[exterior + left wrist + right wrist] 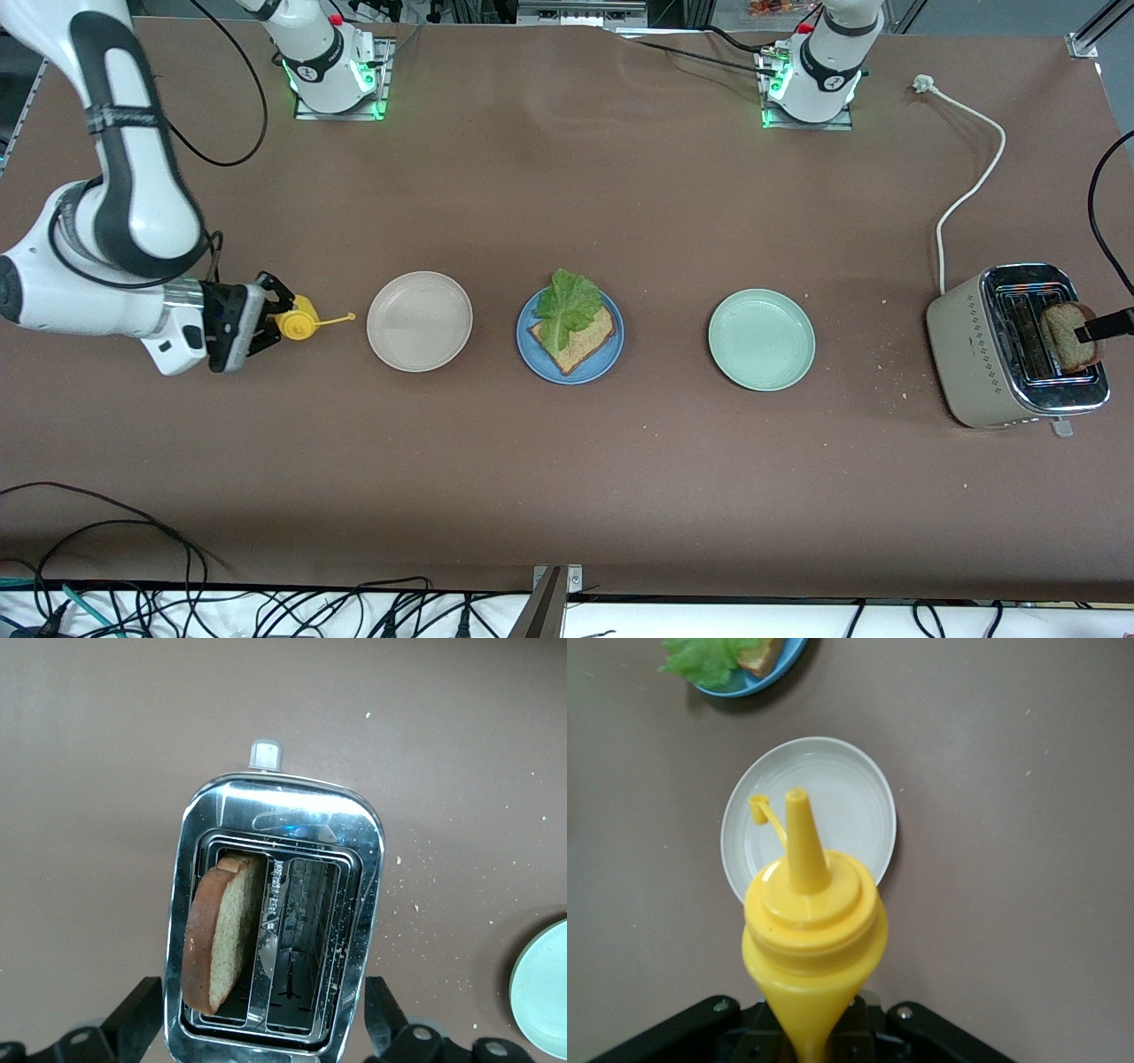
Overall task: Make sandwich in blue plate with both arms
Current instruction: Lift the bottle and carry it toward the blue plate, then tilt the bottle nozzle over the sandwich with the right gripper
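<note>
The blue plate (611, 353) sits mid-table and holds one brown bread slice (580, 341) with a green lettuce leaf (565, 306) on it; its edge also shows in the right wrist view (780, 669). A second bread slice (1066, 341) (221, 935) stands in a slot of the toaster (983, 341) (363, 868). My left gripper (261, 1019) hangs open over the toaster, its fingers (1106, 326) spread wide. At the right arm's end of the table, my right gripper (266, 321) (808, 1041) is shut on a tilted yellow squeeze bottle (297, 319) (811, 921).
A beige-white plate (419, 321) (850, 815) lies between the bottle and the blue plate. A pale mint-green plate (761, 339) (545, 992) lies between the blue plate and the toaster. The toaster's white cord (970, 190) runs toward the left arm's base. Crumbs dot the table near the toaster.
</note>
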You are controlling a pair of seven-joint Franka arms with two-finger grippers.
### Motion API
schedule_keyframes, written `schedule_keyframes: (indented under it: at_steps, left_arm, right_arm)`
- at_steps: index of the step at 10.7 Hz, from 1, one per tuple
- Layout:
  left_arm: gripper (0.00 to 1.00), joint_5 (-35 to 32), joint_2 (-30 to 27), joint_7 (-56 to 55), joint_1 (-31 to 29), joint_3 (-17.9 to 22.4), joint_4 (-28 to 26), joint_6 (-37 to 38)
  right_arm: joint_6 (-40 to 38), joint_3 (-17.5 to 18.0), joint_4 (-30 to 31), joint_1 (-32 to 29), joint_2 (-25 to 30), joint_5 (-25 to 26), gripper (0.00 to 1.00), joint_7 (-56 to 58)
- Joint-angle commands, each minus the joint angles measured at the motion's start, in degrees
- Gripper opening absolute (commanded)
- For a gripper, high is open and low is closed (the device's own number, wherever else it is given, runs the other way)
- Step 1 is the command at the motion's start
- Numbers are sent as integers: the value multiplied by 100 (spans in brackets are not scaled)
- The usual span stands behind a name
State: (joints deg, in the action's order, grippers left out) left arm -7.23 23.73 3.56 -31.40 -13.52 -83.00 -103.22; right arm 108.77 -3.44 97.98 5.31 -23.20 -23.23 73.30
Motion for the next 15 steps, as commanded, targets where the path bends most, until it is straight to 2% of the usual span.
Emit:
schedule_keyframes:
  at_steps: [1,2,4,6,10,12,15]
  left_arm:
    - [100,-148,-27,84,-24,-28,38,12]
    - [100,-148,-27,84,-24,-28,38,12]
    - [100,-148,-27,84,-24,-28,38,12]
    - [100,-148,-27,84,-24,-28,21,12]
    - [100,-148,-27,84,-33,-28,38,12]
    - [100,-156,-35,84,-33,-10,47,12]
    - [100,-156,-27,84,-77,-10,47,3]
  right_arm:
    - [-128,-25,-866,960,-272,1491,0,-1482]
    - [-128,-25,-1016,1233,-368,1931,0,-1738]
    - [-119,-25,-1227,1742,-544,2443,0,-2204]
    - [-128,-25,-1456,2296,-729,3180,0,-2486]
    - [-294,-42,-1457,3482,-939,4823,0,-2881]
    - [-383,-51,-1466,3853,-1212,5589,0,-3224]
    - [-995,-60,-1466,4231,-1511,6397,0,-3524]
